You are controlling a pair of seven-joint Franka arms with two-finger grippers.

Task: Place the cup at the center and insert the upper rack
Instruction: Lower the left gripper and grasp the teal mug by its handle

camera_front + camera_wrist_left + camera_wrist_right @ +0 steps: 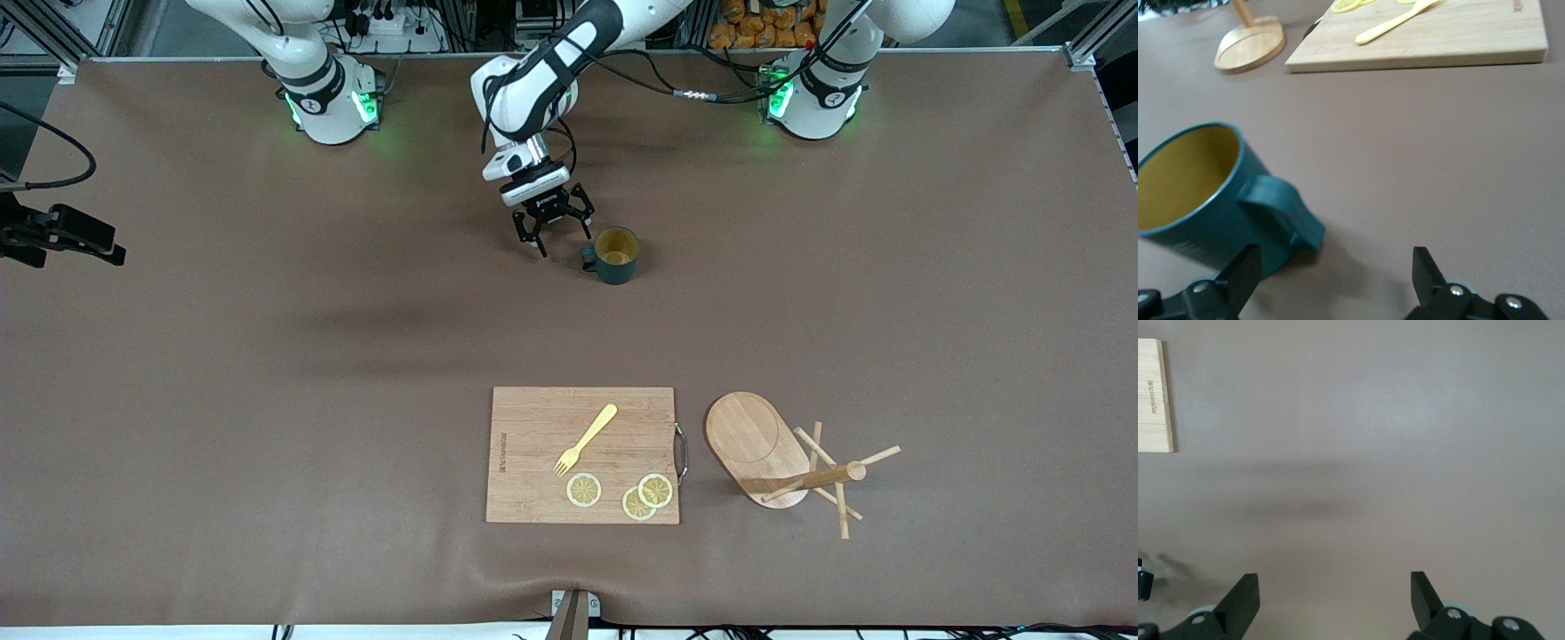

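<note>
One cup (616, 255) (upright) just beside, seemingly clear of, left pincer (553, 222).

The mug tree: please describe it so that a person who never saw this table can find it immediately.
Find the rectangular cutting board on the table edge nearest the front camera. Beside it, toward the left arm's end, the bamboo mug tree stands upright. Its flat oval base, one round post and thin crossing pegs set it apart from the board, which carries a yellow fork.

The left arm reaches in from its base with its left hand (553, 228) low over the bench, fingers (1241, 275) spread wide and empty, while the right arm waits, its right hand (1335, 603) likewise spread.
</note>
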